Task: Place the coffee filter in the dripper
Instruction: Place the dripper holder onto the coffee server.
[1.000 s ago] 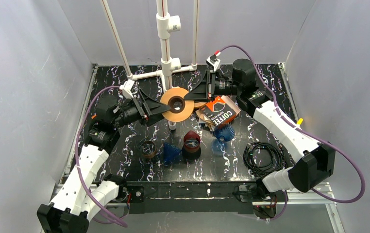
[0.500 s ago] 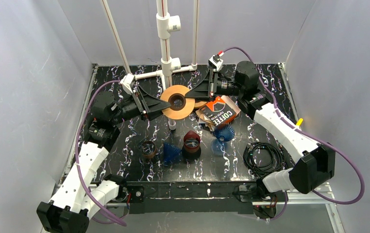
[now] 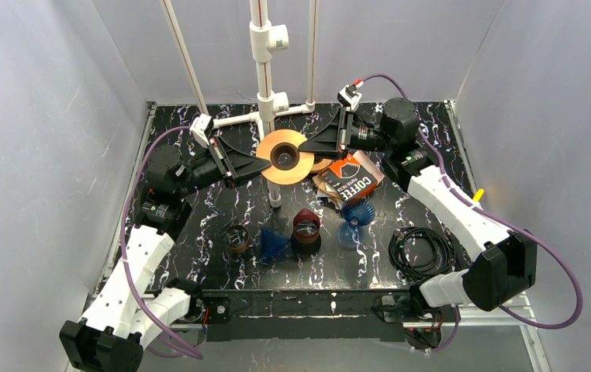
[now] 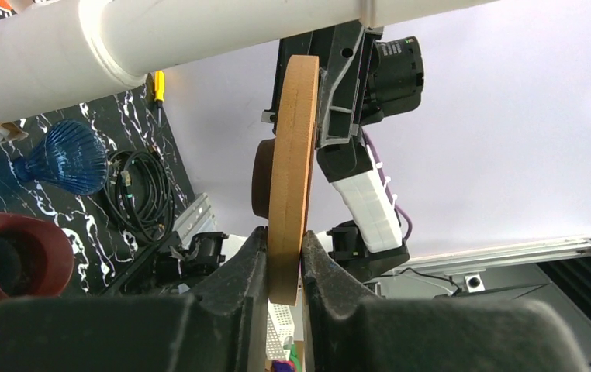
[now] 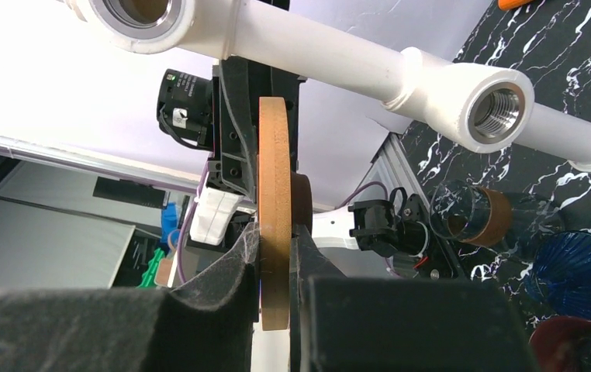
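A round wooden ring [image 3: 285, 157] with a dark centre hole hangs in the air beside the white pipe stand [image 3: 264, 74]. My left gripper [image 3: 263, 164] is shut on its left rim and my right gripper [image 3: 308, 150] on its right rim. The left wrist view shows the ring [image 4: 291, 170] edge-on between the pads [image 4: 255, 260]. The right wrist view shows the ring [image 5: 274, 194] pinched the same way. A coffee filter pack [image 3: 350, 180] lies on the table right of the ring, with tan paper at its edge. Blue ribbed drippers [image 3: 357, 211] [image 3: 273, 242] and a red one [image 3: 306, 225] stand below.
A glass with a brown band [image 3: 236, 237] stands left of the drippers. A coiled black cable [image 3: 420, 249] lies at the front right. The stand's upright pipe [image 5: 370, 66] runs close behind the held ring. Grey walls enclose the black marbled table [image 3: 199, 225].
My left gripper's jaws have shut onto the ring's left rim. The ring, held by both grippers, has risen slightly and moved toward the back, closer to the pipe stand.
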You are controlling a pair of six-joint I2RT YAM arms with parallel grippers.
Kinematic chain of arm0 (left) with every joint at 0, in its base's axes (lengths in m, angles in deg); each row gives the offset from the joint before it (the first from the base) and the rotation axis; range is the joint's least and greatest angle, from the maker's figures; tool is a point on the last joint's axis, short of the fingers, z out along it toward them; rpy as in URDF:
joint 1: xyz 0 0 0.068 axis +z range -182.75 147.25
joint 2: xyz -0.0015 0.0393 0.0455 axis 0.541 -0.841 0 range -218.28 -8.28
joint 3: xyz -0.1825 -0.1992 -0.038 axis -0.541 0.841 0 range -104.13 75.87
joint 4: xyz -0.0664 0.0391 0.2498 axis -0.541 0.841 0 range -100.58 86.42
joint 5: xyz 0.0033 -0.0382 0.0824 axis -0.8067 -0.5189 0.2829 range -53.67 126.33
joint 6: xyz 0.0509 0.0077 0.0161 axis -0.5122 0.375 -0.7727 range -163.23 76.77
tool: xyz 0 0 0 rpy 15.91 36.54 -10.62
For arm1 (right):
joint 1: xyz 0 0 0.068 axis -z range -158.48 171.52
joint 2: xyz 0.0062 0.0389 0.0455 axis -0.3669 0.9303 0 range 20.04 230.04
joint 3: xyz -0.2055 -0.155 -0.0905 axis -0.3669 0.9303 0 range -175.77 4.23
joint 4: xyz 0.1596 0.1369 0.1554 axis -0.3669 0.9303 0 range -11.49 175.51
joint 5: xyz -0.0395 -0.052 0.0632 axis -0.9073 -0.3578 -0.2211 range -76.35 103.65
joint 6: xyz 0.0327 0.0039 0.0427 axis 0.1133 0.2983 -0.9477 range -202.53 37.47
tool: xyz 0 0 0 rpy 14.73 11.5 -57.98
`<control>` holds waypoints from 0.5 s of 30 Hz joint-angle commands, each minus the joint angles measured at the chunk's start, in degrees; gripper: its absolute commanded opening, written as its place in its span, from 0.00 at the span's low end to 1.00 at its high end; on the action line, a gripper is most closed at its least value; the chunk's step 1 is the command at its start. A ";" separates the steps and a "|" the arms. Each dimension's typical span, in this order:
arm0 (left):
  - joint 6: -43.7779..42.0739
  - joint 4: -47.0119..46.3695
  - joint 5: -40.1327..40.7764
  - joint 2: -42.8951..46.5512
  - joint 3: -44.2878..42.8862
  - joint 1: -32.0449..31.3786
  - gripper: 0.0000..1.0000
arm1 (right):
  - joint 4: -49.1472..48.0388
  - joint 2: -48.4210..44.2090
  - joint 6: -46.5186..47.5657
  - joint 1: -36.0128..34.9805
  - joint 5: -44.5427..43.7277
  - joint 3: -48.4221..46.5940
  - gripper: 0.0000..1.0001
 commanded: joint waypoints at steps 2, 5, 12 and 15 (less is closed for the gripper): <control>-0.09 -3.35 -1.12 0.55 0.00 0.15 0.00 | -0.36 -1.20 3.13 0.29 0.21 0.73 0.16; -2.15 -3.36 -1.81 0.86 0.19 0.15 0.00 | 3.51 -1.13 6.14 0.37 0.16 -0.50 0.39; -7.45 -3.28 -7.17 1.12 1.24 0.36 0.00 | 17.36 -0.93 16.67 1.27 -1.63 -5.45 0.93; -9.26 -2.93 -11.11 1.18 2.16 0.90 0.00 | 19.73 -1.29 18.74 1.89 -2.03 -6.05 0.98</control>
